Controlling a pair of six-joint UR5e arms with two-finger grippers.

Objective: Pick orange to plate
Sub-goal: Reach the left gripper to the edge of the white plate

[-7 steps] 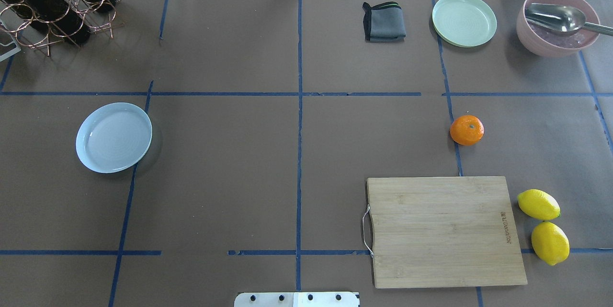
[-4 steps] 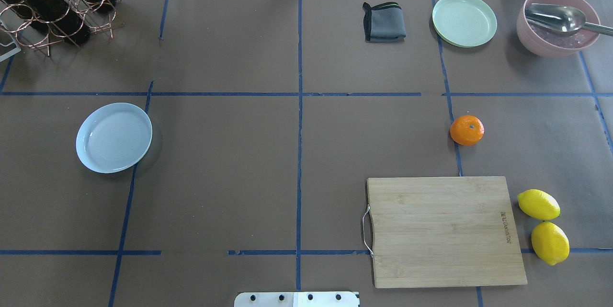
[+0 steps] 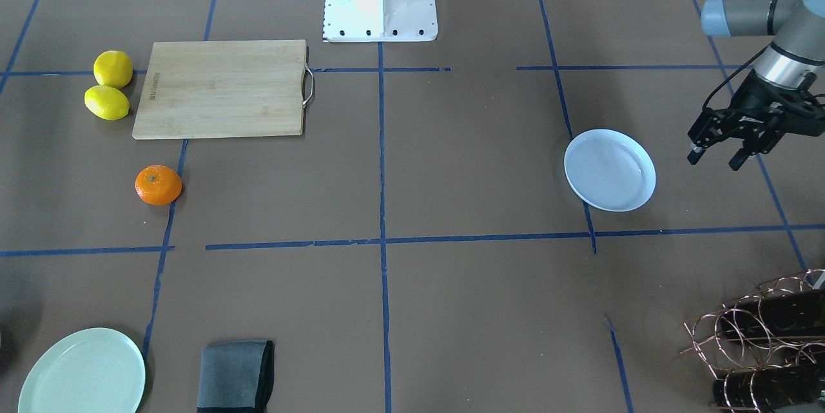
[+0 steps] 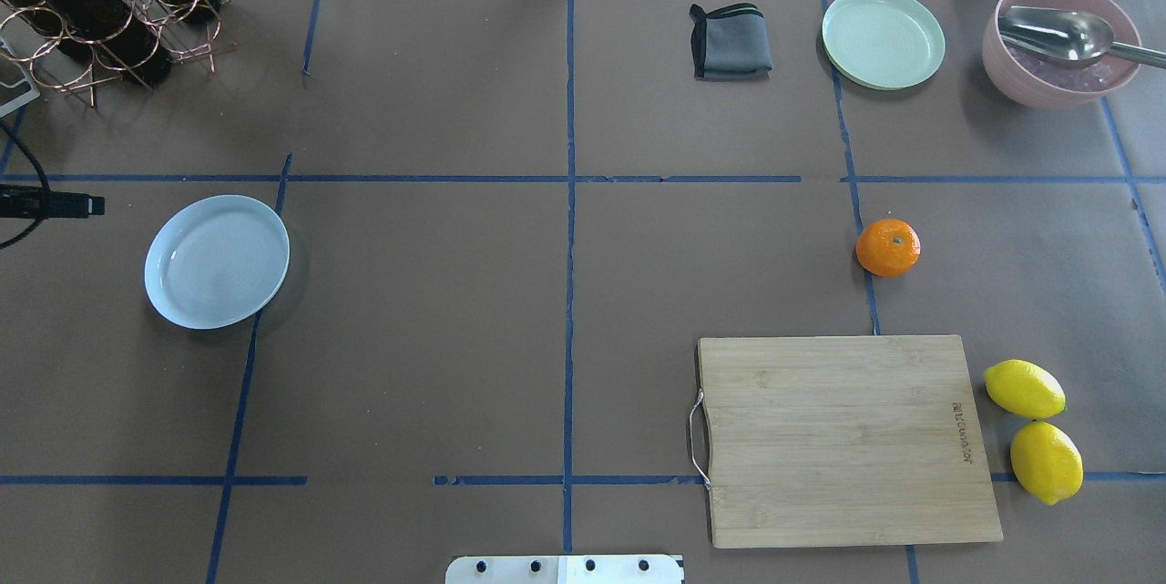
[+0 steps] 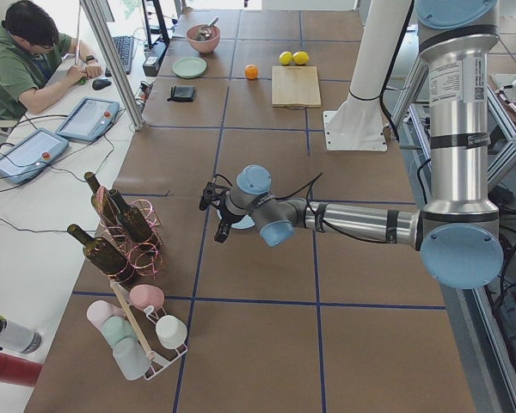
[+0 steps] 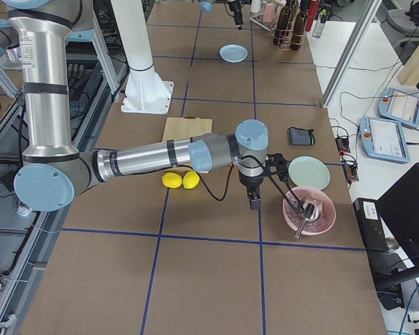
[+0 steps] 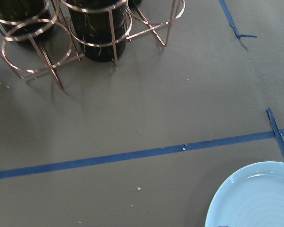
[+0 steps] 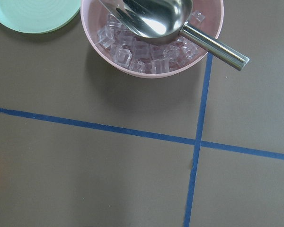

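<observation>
Left tool (image 3: 714,156): fingers spread, empty, hovering beside plate (image 4: 217,261) near counter's left edge.
Right tool (image 6: 253,199): shows only in a side view, near the far right corner; fingers spread.
Orange (image 4: 888,248): on counter toward right edge, ungrasped.
Plate bare; pick, carry and placing all remain.

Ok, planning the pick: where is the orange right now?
Overhead view, right half: the orange sits on a blue tape line, just beyond the far edge of the cutting board.
</observation>
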